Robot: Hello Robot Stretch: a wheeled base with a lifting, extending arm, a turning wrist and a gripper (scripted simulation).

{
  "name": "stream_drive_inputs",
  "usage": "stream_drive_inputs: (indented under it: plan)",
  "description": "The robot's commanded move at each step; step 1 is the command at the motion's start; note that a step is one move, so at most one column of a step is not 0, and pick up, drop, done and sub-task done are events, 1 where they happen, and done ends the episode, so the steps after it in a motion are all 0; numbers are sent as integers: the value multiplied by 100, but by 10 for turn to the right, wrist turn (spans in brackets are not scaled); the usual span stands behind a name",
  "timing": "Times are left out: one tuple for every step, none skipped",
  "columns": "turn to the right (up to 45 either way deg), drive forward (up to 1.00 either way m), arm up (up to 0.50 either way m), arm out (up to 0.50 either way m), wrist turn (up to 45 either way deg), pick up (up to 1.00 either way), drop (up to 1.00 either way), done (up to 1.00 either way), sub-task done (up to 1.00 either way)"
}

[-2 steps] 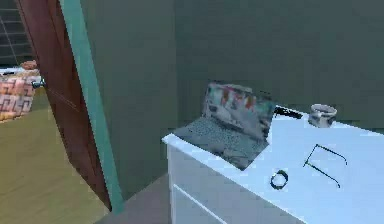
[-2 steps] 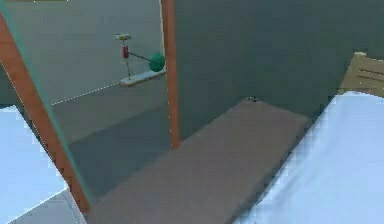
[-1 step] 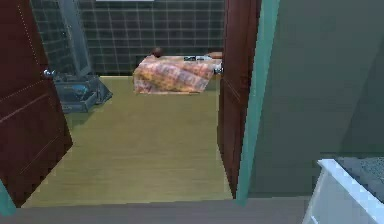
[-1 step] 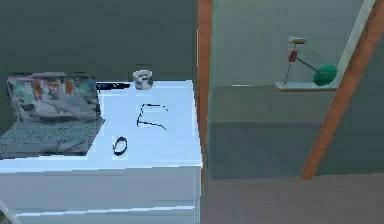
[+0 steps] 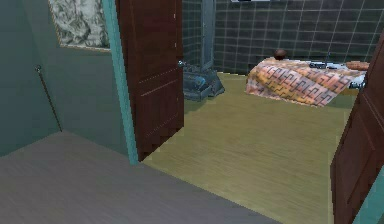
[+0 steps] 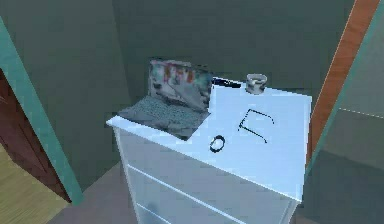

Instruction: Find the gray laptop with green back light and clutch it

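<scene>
Open gray laptop [image 6: 170,100] on white counter [image 6: 282,145], left part; glasses [image 6: 255,123] lie near it; my claw state: cannot tell

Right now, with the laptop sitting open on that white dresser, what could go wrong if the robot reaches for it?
The laptop lies right at the dresser's edge, so a nudge might push it off. The glasses and a small dark ring lie close beside it and could get swept away. Its raised screen might fold under a grip.
</scene>
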Motion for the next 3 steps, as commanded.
stream_drive_inputs:
  plan:
    - [0, 0, 50, 0, 0, 0, 0, 0, 0]
    - [0, 0, 38, 0, 0, 0, 0, 0, 0]
    - [0, 0, 0, 26, 0, 0, 0, 0, 0]
